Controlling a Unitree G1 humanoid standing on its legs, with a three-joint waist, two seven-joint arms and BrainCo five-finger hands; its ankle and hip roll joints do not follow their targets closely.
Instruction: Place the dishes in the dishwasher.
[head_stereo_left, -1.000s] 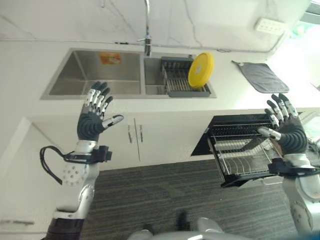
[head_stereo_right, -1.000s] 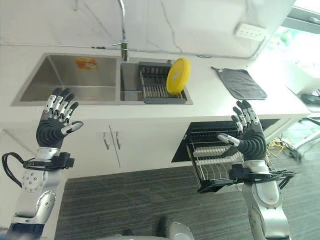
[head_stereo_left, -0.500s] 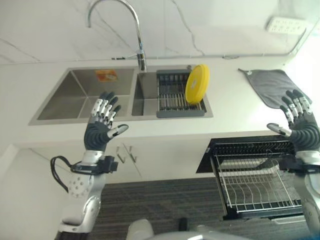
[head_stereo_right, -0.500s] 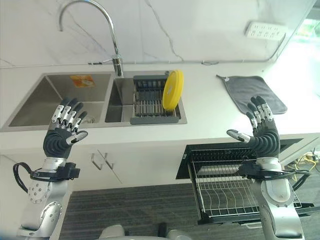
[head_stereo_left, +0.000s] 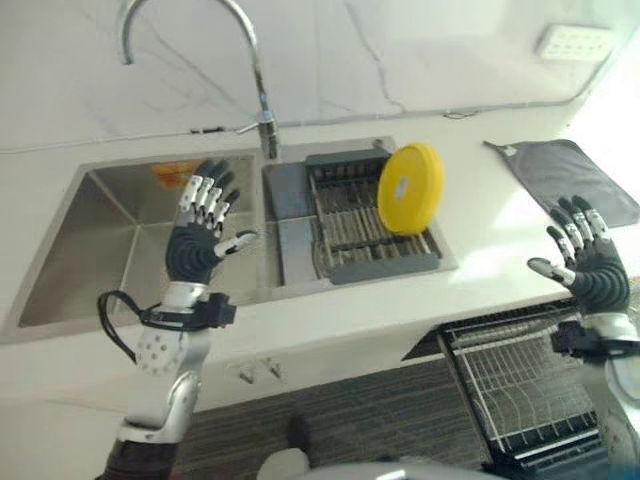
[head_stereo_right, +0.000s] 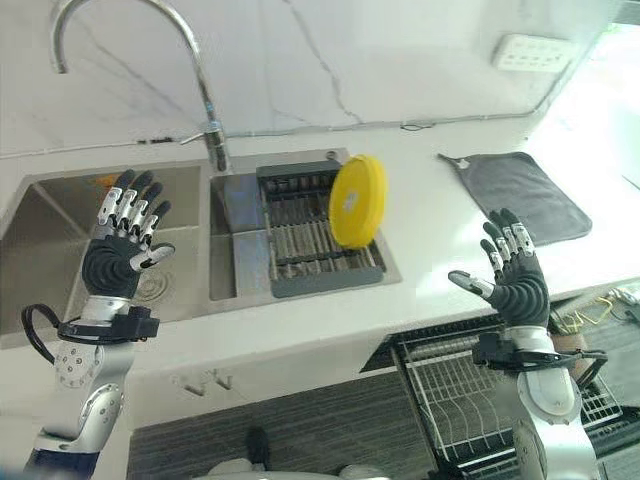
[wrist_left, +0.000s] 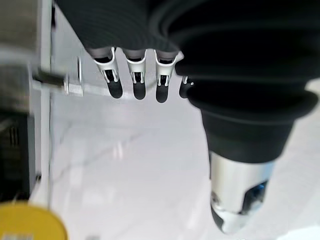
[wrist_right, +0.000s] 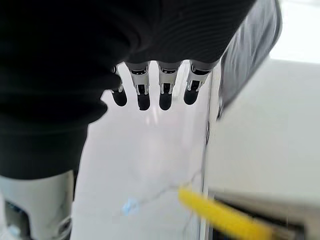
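Observation:
A yellow plate (head_stereo_left: 410, 188) stands on edge in the grey drying rack (head_stereo_left: 352, 225) set in the right basin of the sink (head_stereo_left: 100, 240). Below the counter at the right, the dishwasher's wire rack (head_stereo_left: 515, 385) is pulled out. My left hand (head_stereo_left: 196, 232) is raised over the left basin, open with fingers spread and holding nothing. At the right, above the counter's front edge, my right hand (head_stereo_left: 585, 262) is also raised and open, a good way from the plate. The plate's yellow edge (wrist_left: 27, 224) shows in the left wrist view and again (wrist_right: 220, 214) in the right wrist view.
A curved tap (head_stereo_left: 255, 90) rises behind the sink. A dark grey mat (head_stereo_left: 575, 175) lies on the white counter at the right. A wall socket strip (head_stereo_left: 572, 42) sits on the marble backsplash. Cabinet doors with handles (head_stereo_left: 255, 373) are below the sink.
The camera has moved closer to the counter and tilted, so the sink and plate loom larger. Both hands stay raised and open, at about the same height as before.

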